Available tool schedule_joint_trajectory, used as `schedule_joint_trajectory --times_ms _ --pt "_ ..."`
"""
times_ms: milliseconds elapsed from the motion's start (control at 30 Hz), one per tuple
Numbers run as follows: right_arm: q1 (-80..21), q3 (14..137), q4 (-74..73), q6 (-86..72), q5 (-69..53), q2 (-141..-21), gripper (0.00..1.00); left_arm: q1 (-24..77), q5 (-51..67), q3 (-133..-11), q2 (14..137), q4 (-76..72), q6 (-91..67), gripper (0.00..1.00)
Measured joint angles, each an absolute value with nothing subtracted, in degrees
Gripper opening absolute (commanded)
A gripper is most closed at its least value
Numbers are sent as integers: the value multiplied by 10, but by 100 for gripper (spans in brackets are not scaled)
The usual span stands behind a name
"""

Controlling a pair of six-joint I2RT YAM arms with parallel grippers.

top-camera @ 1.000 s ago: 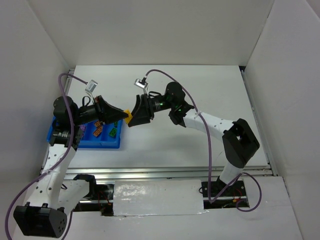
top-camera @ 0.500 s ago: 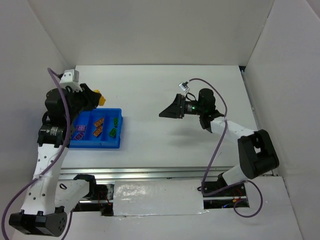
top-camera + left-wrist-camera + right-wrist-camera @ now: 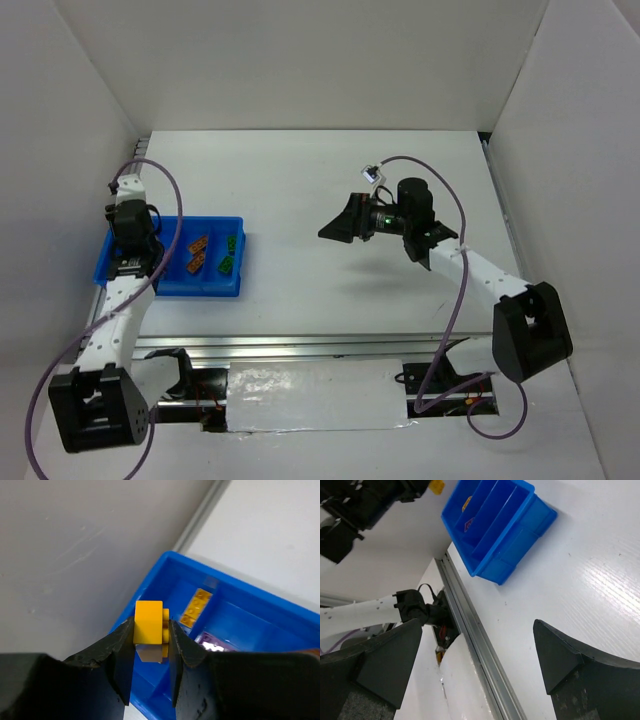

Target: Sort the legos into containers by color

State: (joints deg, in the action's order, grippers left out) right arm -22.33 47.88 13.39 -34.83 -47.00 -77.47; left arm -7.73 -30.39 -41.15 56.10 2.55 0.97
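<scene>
Grips one yellow lego (image 3: 149, 622) between the closed fingers of the left hand (image 3: 150, 630), above the left end of the blue tray (image 3: 210, 285), not yet dropped. Looks nearly finished: sorted into the compartments lie one yellow brick (image 3: 196, 606), at least one purple brick (image 3: 210, 641), two orange-red bricks (image 3: 197, 244) and two green bricks (image 3: 232, 242). Leaves, seemingly, only this release. Holds the right hand (image 3: 477, 630) spread wide and empty over the desk (image 3: 400, 300), well apart.

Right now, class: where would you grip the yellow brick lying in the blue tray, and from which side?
Pinch its short ends, coming down from above. The yellow brick lies flat, lengthwise in a narrow compartment of the blue tray, so the dividers probably leave little room beside its long sides.
</scene>
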Motion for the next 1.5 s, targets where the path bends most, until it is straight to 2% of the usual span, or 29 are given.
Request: schedule_joint_trajectory --times_ms 233,333,367,433,533,567,600,867,1167,1267,1500 --pt "-223 479 118 -337 -455 -719 100 -104 -392 -353 677 -125 89 0" --pt "-223 479 117 -335 -455 -704 100 -116 -394 -353 728 -170 102 8" --pt "-223 479 117 -335 -456 -701 100 -117 -396 -353 745 -185 105 16" --pt "-224 479 117 -335 -457 -700 100 -118 -403 -353 774 -208 108 24" --pt "-226 479 114 -335 -458 -700 100 -122 -404 -353 802 -221 106 43" --pt "-227 479 113 -335 -459 -700 100 -124 -405 -353 809 -223 103 78" --pt "-228 479 112 -335 -460 -700 100 -125 -408 -353 813 -226 103 99" --pt "-229 479 113 -335 -472 -711 100 -130 -423 -358 801 -244 86 99" --pt "-229 480 110 -331 -471 -719 100 -130 -407 -488 707 -180 50 100" --pt "-229 482 100 -324 -457 -721 100 -130 -366 -538 662 -103 -22 100" --pt "-231 533 1 -293 -352 -715 100 -119 -157 -612 514 49 -154 100"
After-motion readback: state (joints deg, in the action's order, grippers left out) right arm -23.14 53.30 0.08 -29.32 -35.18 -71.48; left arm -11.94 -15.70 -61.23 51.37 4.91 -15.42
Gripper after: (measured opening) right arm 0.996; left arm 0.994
